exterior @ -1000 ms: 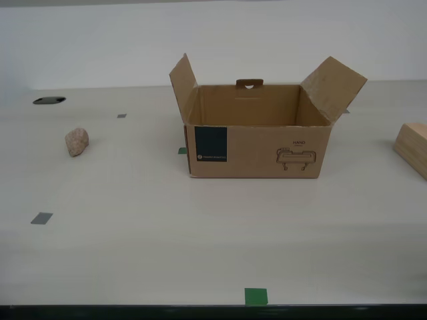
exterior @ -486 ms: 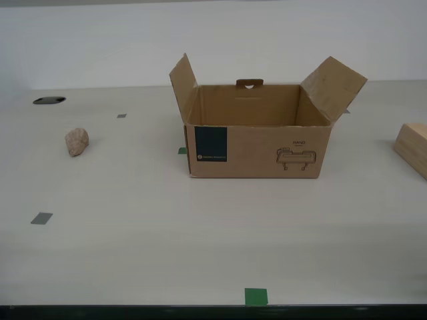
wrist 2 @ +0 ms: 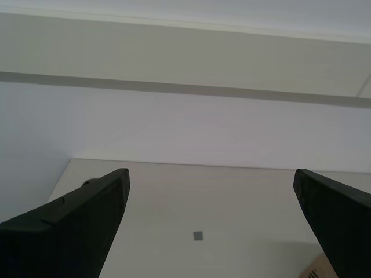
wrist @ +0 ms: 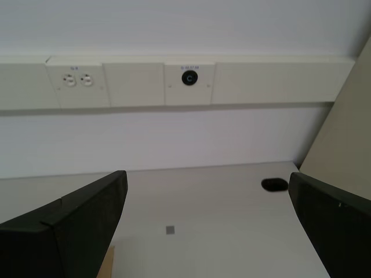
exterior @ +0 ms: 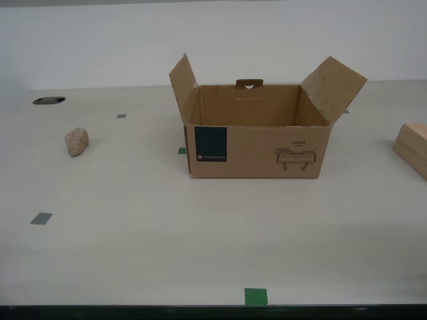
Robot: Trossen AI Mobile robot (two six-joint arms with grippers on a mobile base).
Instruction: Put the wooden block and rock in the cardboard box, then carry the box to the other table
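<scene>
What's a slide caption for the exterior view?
Open cardboard box mid-table, rock and wooden block apart on opposite sides.

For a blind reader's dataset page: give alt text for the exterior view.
An open cardboard box stands mid-table, flaps up. A small rock lies toward the view's left; a wooden block is cut off at its right edge. No arms show.

Cardboard box between rock and wooden block on the table
</scene>
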